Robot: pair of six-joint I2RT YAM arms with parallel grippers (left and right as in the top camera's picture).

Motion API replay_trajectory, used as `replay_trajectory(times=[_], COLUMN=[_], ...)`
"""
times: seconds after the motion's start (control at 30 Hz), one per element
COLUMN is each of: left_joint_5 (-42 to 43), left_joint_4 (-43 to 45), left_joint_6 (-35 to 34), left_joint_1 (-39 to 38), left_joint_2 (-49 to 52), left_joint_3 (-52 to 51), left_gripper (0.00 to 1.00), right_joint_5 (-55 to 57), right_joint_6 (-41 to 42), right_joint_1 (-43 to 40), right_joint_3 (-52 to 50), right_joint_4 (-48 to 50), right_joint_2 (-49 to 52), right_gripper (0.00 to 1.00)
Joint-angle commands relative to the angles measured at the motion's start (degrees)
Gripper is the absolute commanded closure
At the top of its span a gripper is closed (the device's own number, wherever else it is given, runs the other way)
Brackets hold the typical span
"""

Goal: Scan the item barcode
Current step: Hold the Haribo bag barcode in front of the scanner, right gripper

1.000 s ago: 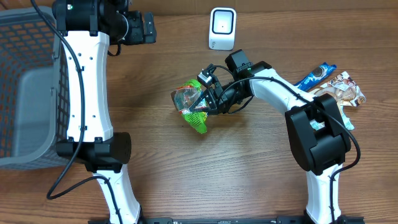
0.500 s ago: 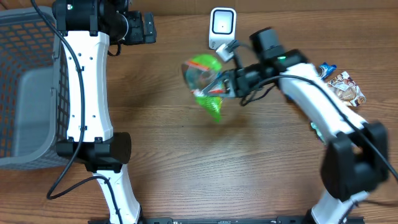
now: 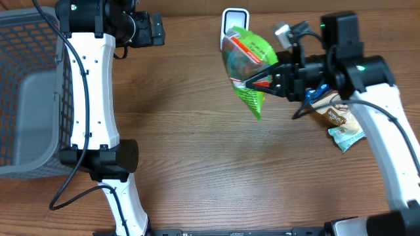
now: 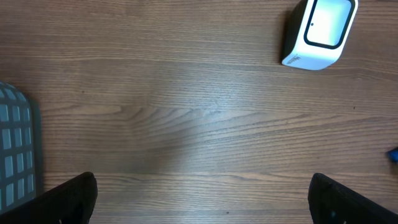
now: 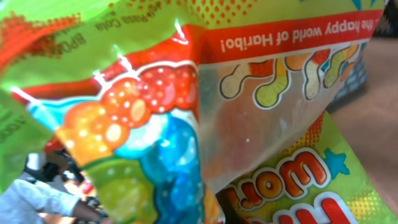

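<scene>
Right gripper (image 3: 261, 82) was shut on the gummy bag (image 3: 246, 56), pinching its right edge in the upper middle of the overhead frame, with the arm reaching in from the right side. Bag was green with a red band and a clear window, hanging tilted with its narrow end pointing down toward frame centre. It overlapped the white scanner (image 3: 231, 12) at the top edge of the frame, so only the scanner's top and left side showed. Whether bag and scanner touched, cannot tell. In the right wrist view the bag (image 5: 186, 124) filled almost the whole frame: Haribo print, red stripe, blue and orange shapes, no barcode readable.

Just right of the gripper, under the arm, a few snack packets (image 3: 340, 121) lay on the wooden table (image 3: 197, 164).

Left gripper (image 3: 159, 29) sat at upper left of the overhead frame, jaws spread wide, holding nothing. Its fingers (image 4: 71, 196) showed at the bottom corners of the left wrist view, scanner (image 4: 320, 31) at upper right. Grey mesh basket (image 3: 26, 98) sat at far left — apart from everything else.
</scene>
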Motion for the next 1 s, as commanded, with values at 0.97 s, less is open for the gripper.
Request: replay_trajectory(times=[0.97], left_joint_5=[-0.2], left_joint_4=[0.1], left_joint_6=[-0.2], left_joint_1=[0.2], left_joint_2=[0.5], left_joint_3=[0.3], left_gripper=[0.00], right_joint_5=[2.3], right_joint_6=[-25.7], right_joint_1=[-8.5], right_joint_3=[0.5], right_joint_4=[2.0], right_joint_2=[-15.1], right_gripper=[0.96])
